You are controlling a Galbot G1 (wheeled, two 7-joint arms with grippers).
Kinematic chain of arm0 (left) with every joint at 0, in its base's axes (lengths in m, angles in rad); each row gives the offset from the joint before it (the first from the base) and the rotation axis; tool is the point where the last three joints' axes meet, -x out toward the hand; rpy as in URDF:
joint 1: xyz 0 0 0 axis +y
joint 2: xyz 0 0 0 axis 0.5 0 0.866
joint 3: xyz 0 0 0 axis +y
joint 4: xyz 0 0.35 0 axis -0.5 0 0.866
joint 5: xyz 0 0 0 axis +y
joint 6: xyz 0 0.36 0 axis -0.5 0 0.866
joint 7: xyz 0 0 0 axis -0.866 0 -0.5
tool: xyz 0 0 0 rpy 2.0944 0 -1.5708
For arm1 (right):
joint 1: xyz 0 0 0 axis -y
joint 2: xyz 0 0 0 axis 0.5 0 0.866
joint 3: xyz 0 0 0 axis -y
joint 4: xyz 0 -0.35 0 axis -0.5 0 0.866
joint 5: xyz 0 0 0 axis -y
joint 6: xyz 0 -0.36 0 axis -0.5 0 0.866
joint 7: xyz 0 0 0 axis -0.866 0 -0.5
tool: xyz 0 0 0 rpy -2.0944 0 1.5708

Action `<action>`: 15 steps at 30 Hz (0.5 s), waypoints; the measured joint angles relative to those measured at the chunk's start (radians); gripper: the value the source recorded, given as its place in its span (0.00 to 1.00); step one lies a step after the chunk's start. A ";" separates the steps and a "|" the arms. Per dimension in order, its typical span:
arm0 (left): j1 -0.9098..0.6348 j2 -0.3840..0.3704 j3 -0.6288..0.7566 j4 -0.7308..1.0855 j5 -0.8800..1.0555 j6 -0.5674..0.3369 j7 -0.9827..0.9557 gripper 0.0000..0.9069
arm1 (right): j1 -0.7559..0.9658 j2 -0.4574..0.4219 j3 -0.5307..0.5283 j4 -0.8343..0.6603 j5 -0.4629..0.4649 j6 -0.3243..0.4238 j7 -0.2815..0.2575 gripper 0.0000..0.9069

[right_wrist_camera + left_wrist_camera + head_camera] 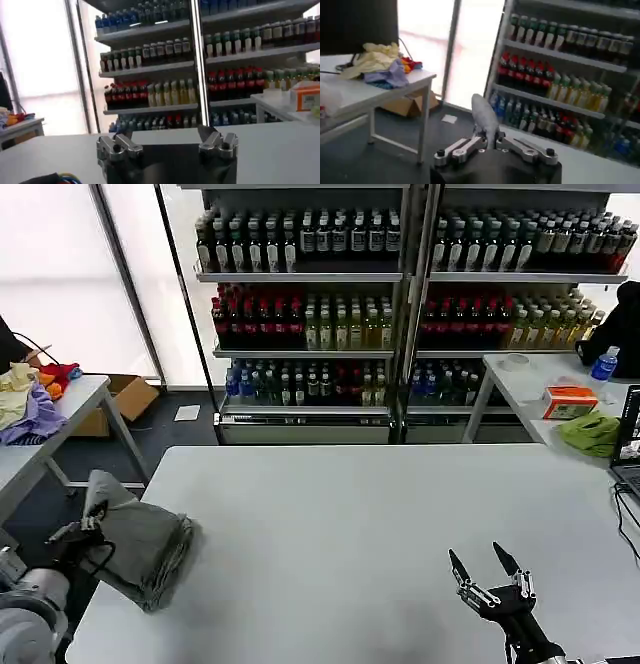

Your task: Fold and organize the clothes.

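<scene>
We see the bunched light grey cotton shirt [140, 546] at the near left corner of the white table [360, 524], the left gripper [88, 534] pinching its edge. It looks soft, light and floppy; probably best taken by a hem. The right gripper [485, 569] hovers over the table's near right, fingers spread.

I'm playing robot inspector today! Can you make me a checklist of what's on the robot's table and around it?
Surface: grey table, mostly bare.
Job's things: bunched grey shirt at the table's left edge.
Clutter: nothing seen on the main table.
Grippers: left gripper shut on the shirt; right gripper open, above the table's near right part.
Cables: black cable at the table's right edge.
Surroundings: drink shelves behind; side table with colourful fabrics on the left; another table with an orange box, green cloth and blue bottle on the right; cardboard box on the floor.
</scene>
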 measured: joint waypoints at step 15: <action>-0.147 -0.154 0.585 0.000 0.104 0.001 -0.091 1.00 | -0.034 0.020 -0.017 0.034 -0.032 -0.015 0.015 1.00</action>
